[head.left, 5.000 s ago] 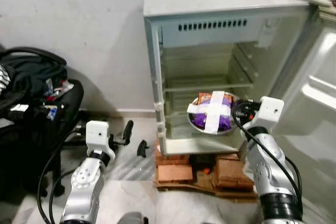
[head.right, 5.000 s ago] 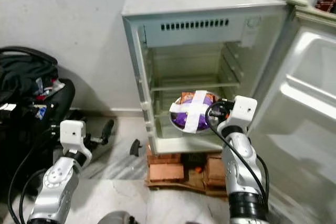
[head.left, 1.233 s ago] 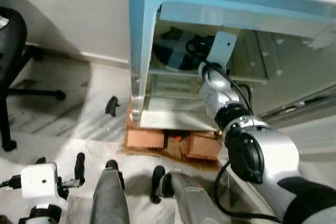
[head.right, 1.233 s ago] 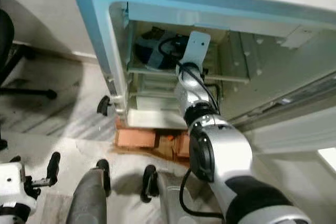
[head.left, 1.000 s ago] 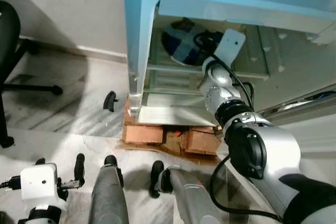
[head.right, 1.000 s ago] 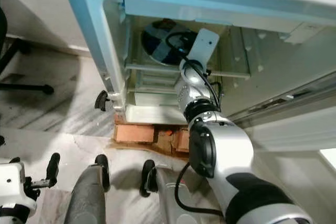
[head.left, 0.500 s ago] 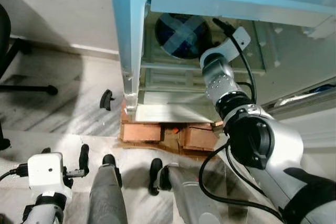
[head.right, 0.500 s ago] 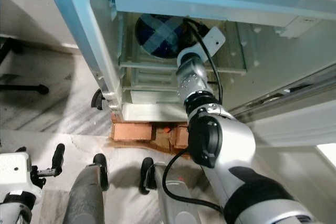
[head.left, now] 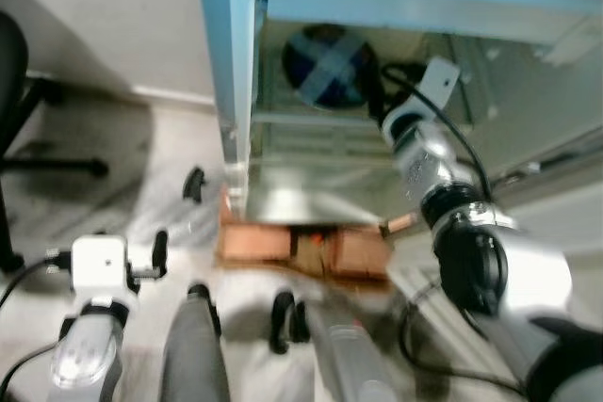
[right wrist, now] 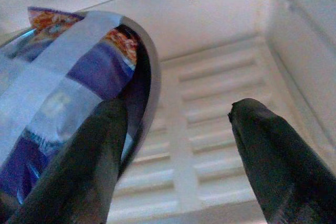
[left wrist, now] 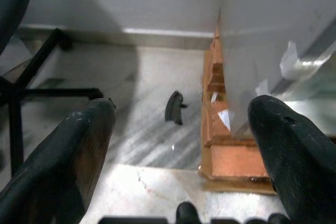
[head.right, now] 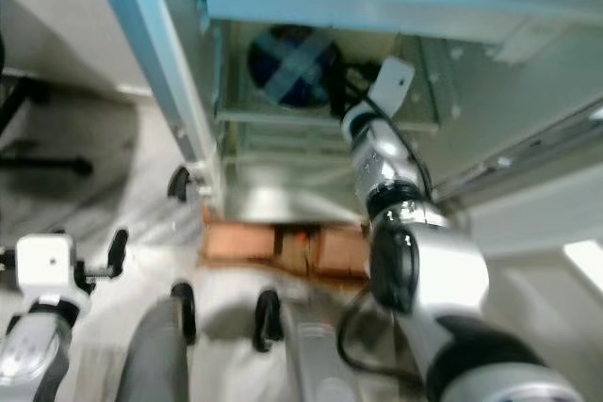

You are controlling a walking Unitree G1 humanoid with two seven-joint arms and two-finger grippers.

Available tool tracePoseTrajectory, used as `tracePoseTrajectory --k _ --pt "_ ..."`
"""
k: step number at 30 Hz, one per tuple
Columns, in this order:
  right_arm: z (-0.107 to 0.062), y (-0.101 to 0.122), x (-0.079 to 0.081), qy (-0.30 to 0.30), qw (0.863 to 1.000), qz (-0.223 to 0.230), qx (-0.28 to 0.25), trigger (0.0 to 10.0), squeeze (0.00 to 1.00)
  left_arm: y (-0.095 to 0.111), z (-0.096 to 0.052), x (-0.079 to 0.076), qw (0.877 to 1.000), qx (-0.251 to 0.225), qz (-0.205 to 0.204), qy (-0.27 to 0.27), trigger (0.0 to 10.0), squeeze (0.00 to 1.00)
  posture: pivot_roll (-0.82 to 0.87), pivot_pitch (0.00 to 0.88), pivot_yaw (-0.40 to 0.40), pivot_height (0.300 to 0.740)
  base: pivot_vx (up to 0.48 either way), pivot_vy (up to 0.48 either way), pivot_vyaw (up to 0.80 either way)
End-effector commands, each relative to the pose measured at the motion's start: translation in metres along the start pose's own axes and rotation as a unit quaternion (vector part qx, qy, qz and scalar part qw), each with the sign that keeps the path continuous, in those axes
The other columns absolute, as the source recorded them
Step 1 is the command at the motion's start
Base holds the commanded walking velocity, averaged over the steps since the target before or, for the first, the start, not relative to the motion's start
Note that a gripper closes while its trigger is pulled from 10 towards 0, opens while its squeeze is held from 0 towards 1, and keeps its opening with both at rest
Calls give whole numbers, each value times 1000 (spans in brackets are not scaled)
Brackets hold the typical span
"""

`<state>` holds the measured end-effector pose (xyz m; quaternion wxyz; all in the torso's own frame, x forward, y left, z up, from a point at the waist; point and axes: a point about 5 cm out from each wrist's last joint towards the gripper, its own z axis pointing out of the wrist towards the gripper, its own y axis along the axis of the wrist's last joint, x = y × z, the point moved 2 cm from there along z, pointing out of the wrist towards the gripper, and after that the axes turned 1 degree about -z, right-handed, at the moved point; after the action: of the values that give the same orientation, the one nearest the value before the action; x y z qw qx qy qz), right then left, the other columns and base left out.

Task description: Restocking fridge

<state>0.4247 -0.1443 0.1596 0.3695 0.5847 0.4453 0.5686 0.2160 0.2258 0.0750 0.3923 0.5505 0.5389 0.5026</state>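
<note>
Bowl [head.left: 325, 65], purple packet, white tape cross, fridge shelf [head.left: 311, 120]

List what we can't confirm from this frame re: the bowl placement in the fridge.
- Bowl contact with the shelf: head views motion-blurred; its underside is hidden.
- Packet labels under the tape: right wrist view too close, cut off by the edge.
- Right gripper: fingers apart, one overlapping the bowl rim; touching or not is unclear.
- Lower fridge compartment: blurred.
</note>
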Motion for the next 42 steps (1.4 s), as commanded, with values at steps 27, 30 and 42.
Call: tracePoseTrajectory --k 27,30,42 --pt "-77 -64 -46 -12 997 -53 -49 10000 1000 -6 41 -24 999 -28 -3 -36 10000 0 106 5 -48 740 0 0 0" --pt "-86 -72 -40 16 995 -94 -35 10000 1000 -9 42 -32 998 -24 -2 -50 10000 0 91 0 -34 740 0 0 0" --pt "-123 -93 -39 20 991 -135 16 10000 0 -9 57 -49 997 -28 -3 -78 10000 0 44 0 -1 740 0 0 0"
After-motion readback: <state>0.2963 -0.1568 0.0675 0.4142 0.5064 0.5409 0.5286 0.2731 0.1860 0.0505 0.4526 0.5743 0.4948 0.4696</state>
